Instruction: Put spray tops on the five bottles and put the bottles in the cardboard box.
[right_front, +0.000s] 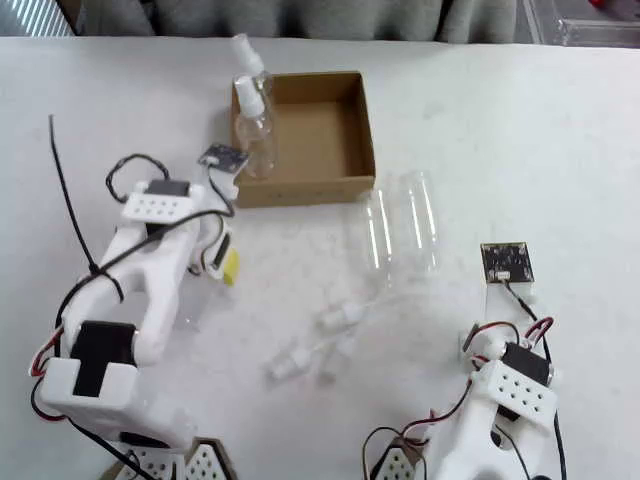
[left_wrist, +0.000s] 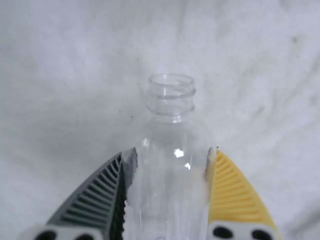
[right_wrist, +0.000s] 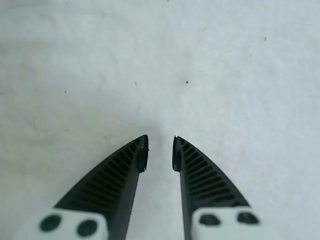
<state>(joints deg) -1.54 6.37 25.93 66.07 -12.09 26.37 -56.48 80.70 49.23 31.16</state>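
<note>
My left gripper (left_wrist: 170, 152) is shut on a clear bottle (left_wrist: 171, 95) whose threaded neck is open and has no top; the grey and yellow fingers (left_wrist: 227, 185) press its sides. In the high view that gripper (right_front: 224, 262) sits left of centre, below the cardboard box (right_front: 355, 120). Two bottles with spray tops (right_front: 254, 118) stand at the box's left wall. Two bare bottles (right_front: 400, 228) lie right of centre. Loose spray tops (right_front: 338, 316) lie in the middle. My right gripper (right_wrist: 159, 152) hangs over bare table, fingers almost together with nothing between them.
The right arm (right_front: 508, 385) is folded back at the near right corner. The left arm's body (right_front: 140, 280) and its black cables (right_front: 70, 200) take up the near left. A white cloth (right_front: 520, 150) covers the table, bare at the right.
</note>
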